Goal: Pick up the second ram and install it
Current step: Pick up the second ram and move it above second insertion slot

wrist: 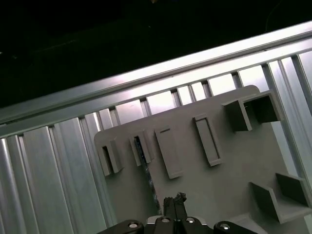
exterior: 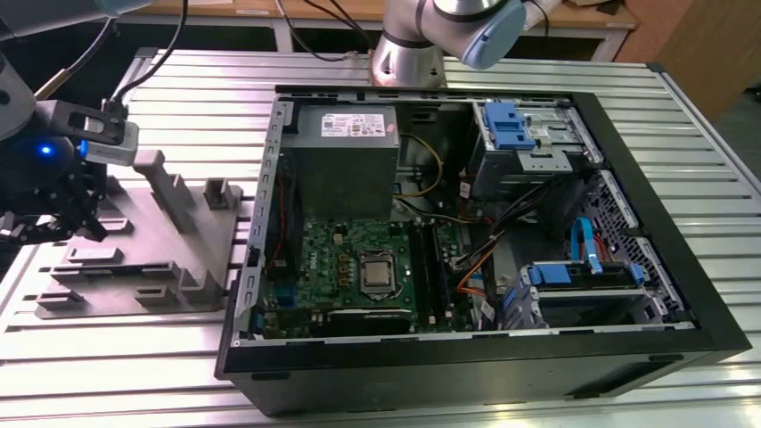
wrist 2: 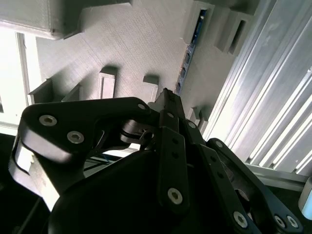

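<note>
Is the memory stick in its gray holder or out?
In. The second ram stands on edge in the gray holder's slots, near the tool.

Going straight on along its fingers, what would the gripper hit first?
The gripper would probably hit the grey fixture plate, just beside the second ram standing on it; depth is unclear.
</note>
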